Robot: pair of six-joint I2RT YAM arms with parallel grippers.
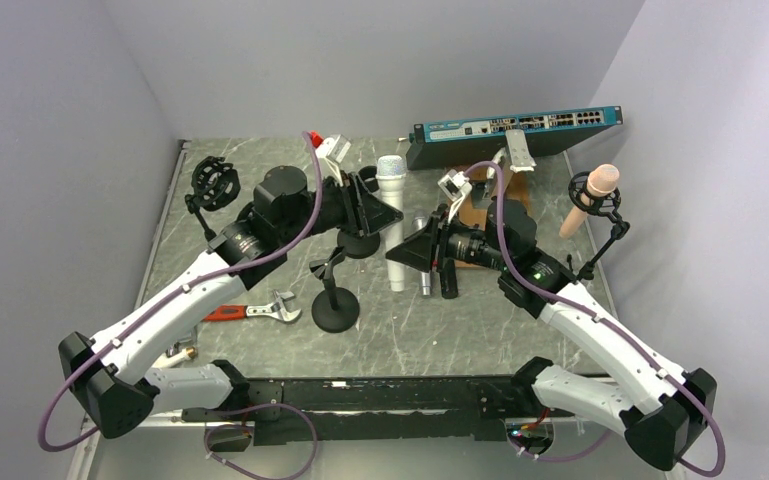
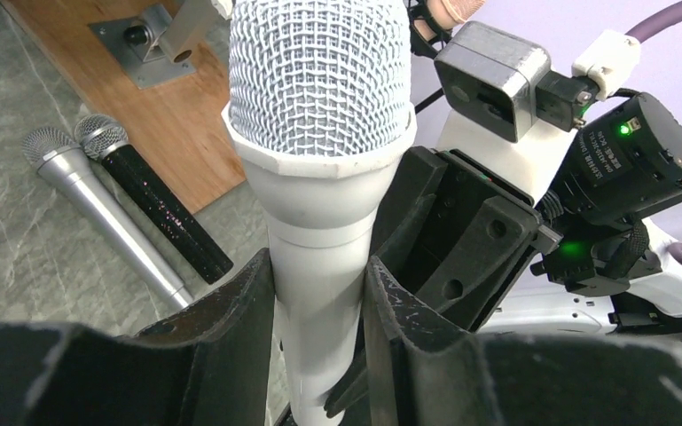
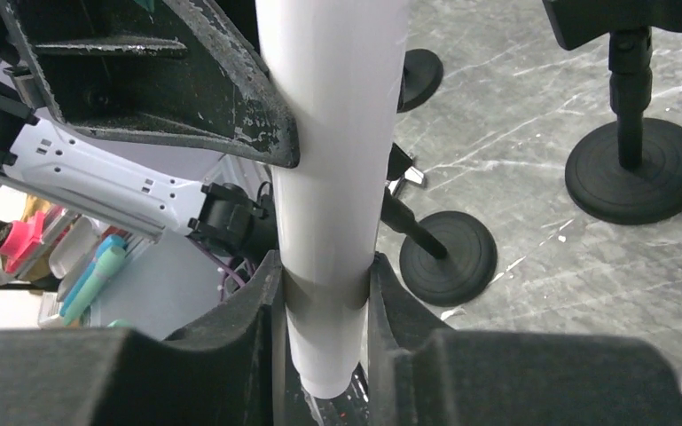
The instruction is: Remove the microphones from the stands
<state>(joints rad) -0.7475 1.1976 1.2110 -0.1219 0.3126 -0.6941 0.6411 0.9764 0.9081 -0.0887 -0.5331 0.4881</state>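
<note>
Grey marbled table (image 1: 520, 330). Long white microphone with a silver mesh head (image 1: 391, 170) is mid-table, head at 12 o'clock. Left gripper (image 2: 319, 306) clamps it just below the head, right gripper (image 3: 326, 311) clamps the tail end. Black round-base stand (image 1: 335, 314) at 7 o'clock, apart.

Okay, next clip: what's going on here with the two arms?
Both arms are holding the white mic. The left hand is closed on it just below the mesh head, and the right hand is closed on its lower body near the tail end. A black stand leans up behind the mic. These views don't show whether the mic is still clipped to it.
</note>
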